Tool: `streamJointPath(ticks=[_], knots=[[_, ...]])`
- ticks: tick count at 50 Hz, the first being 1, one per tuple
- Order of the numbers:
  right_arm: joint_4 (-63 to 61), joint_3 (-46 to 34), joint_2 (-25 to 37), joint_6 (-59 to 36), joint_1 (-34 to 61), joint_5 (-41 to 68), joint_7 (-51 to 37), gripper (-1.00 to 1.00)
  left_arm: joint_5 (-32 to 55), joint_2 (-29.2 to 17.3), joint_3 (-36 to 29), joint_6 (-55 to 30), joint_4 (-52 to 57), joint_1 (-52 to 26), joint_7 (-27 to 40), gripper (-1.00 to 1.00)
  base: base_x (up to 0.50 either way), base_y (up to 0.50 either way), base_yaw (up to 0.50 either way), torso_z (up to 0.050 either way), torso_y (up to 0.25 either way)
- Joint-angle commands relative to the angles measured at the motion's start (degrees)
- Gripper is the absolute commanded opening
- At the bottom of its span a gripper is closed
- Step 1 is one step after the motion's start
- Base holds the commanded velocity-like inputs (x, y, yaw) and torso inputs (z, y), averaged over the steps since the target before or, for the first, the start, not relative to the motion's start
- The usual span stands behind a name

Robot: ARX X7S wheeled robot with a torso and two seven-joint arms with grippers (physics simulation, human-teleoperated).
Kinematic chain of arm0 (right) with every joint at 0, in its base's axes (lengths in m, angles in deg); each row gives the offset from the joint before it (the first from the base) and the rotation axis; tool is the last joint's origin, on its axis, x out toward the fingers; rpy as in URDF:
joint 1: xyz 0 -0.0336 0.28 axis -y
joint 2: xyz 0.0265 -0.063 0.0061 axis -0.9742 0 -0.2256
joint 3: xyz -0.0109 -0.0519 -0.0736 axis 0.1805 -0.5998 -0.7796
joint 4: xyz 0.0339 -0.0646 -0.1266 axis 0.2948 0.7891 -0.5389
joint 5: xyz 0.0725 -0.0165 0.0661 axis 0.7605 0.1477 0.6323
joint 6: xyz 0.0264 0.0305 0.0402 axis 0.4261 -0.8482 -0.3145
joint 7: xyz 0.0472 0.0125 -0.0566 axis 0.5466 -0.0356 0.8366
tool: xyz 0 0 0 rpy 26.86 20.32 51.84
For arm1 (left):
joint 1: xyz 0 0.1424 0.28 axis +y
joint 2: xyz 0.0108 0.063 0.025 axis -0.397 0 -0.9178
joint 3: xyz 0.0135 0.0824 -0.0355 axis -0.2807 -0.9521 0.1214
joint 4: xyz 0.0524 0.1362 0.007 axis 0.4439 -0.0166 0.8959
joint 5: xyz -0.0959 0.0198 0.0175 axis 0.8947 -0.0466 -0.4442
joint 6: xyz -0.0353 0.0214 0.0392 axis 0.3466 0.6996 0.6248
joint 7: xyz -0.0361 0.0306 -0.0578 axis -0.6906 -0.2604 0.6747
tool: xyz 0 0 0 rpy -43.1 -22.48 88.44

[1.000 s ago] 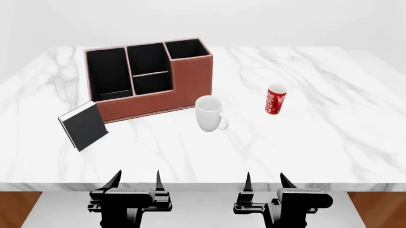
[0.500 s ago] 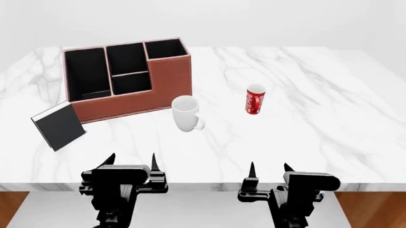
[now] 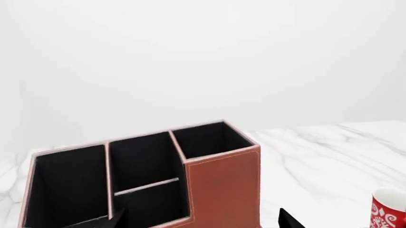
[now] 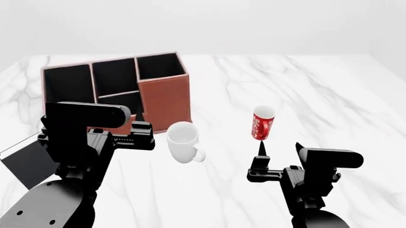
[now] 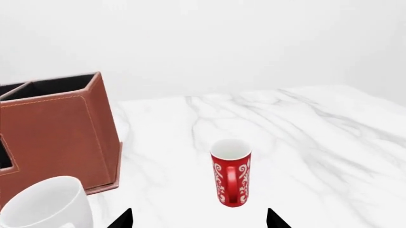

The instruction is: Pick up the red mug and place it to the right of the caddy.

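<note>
The red mug [image 4: 262,123] with white swirls stands upright on the marble table, right of the white mug. In the right wrist view the red mug [image 5: 231,178] is straight ahead, its handle facing the camera. My right gripper [image 4: 280,149] is open and empty just short of the mug, and its fingertips show in its own view [image 5: 198,220]. The reddish-brown caddy [image 4: 163,97] stands at the back left. My left gripper [image 3: 203,221] is open and empty, close in front of the caddy [image 3: 222,187]. The red mug [image 3: 388,212] shows at that view's edge.
A plain white footed mug [image 4: 184,141] stands between the caddy and the red mug and also shows in the right wrist view [image 5: 45,204]. A black book [image 4: 24,164] lies at the caddy's left, partly behind my left arm. The marble table [image 4: 330,90] extends to the right.
Both arms have risen from the table's front edge and reached forward over it. The right gripper has come close to the red mug. The head view has shifted.
</note>
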Motion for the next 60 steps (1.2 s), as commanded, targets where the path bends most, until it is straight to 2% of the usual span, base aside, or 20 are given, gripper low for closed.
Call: streamJointPath(ticks=[1,38,45,50,55,60], knots=[[-0.32,0.03,0.48,-0.86,0.53,0.7,-0.28,1.0,1.12,-0.73,-0.29,-4.28,2.5,-2.08,0.84,1.0,0.5,0.0,0.0,0.0,0.0],[0.92,-1.3,1.53,0.4,0.0,1.93,0.38,1.0,2.81,-1.28,0.16,-5.27,3.22,-2.9,2.06,1.0,0.5,0.0,0.0,0.0,0.001],[1.73,-1.45,1.8,0.96,0.01,1.39,-0.01,1.0,3.28,-1.31,0.38,-5.49,3.5,-3.0,2.19,1.0,0.0,0.0,0.0,0.0,0.002],[0.64,0.16,2.01,-1.96,-0.15,3.15,-1.17,1.0,3.46,-1.48,0.21,-5.18,3.41,-2.85,2.32,1.0,0.0,0.0,0.0,0.0,0.0],[-1.57,0.84,3.38,-1.22,-3.33,3.08,-1.04,1.0,3.69,-1.53,0.36,-4.95,3.45,-2.59,2.43,1.0,0.0,0.0,0.0,0.0,0.0],[-3.47,5.11,4.77,1.36,-8.86,4.15,-0.73,1.0,3.82,-1.68,0.36,-4.54,3.41,-2.1,2.57,1.0,0.0,0.0,0.0,0.0,0.0]])
